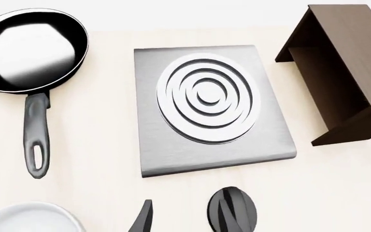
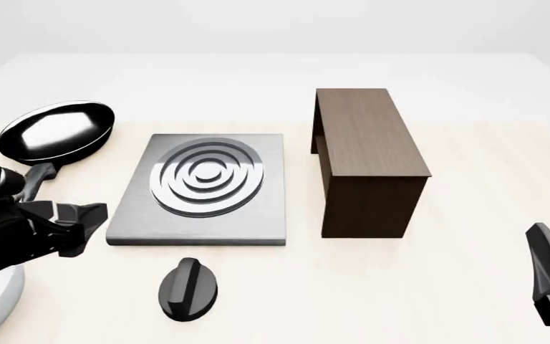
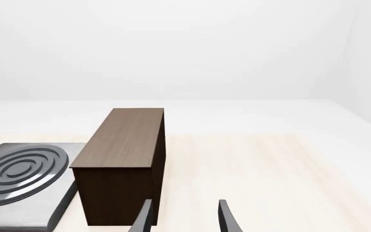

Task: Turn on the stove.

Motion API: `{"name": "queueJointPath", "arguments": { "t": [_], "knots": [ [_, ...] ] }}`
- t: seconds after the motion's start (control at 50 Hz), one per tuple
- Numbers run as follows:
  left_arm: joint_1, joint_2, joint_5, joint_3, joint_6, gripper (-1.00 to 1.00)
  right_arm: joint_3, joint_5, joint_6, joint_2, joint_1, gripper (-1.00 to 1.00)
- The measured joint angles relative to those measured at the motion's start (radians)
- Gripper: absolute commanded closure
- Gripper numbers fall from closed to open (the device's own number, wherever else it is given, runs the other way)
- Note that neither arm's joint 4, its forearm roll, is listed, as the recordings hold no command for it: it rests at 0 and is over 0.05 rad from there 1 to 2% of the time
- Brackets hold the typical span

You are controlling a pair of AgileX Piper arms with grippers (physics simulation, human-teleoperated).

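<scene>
A: The fingers first. On the right gripper (image 3: 184, 217) both fingers show in its wrist view, standing apart with nothing between them. The left gripper's fingers stand apart too: its wrist view shows both dark fingertips (image 1: 143, 218), and the front view shows just its dark body low on the left.

B: And the knob (image 2: 188, 287)?

A: Near the front edge of the bench, left of centre, just in front of the stove (image 2: 200, 190) slab's front edge and apart from it. Its ridge runs roughly front to back, tilted a little.

B: Which arm is nearer?

A: The left, by my judgement. The knob lies to its right and slightly nearer the front edge, close by. The right gripper sits by the front right corner, well apart from the knob.

B: What surrounds it?

A: The frying pan (image 2: 57, 132) is toward the back left, the wooden box (image 2: 366, 158) stands right of the stove, and a white plate (image 1: 27, 220) lies at the front left corner.
</scene>
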Motion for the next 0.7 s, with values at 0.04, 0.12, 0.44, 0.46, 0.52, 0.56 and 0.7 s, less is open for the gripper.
{"name": "queueJointPath", "arguments": {
  "t": [0.04, 0.12, 0.44, 0.46, 0.52, 0.56, 0.7],
  "knots": [
    [-0.003, 0.005, -0.009, 0.012, -0.002, -1.0, 0.0, 0.0, 0.0, 0.0, 0.0, -1.0],
    [-0.011, 0.017, -0.031, 0.033, -0.007, -1.0, 0.0, 0.0, 0.0, 0.0, 0.0, -1.0],
    [-0.047, 0.108, -0.153, 0.116, -0.036, -1.0, 0.0, 0.0, 0.0, 0.0, 0.0, -1.0],
    [-0.046, 0.115, -0.163, 0.122, -0.038, -1.0, 0.0, 0.0, 0.0, 0.0, 0.0, -1.0],
    [-0.039, 0.136, -0.191, 0.138, -0.039, -1.0, 0.0, 0.0, 0.0, 0.0, 0.0, -1.0],
    [-0.031, 0.151, -0.211, 0.149, -0.039, -1.0, 0.0, 0.0, 0.0, 0.0, 0.0, -1.0],
    [-0.013, 0.201, -0.279, 0.185, -0.035, -1.0, 0.0, 0.0, 0.0, 0.0, 0.0, -1.0]
  ]
}}
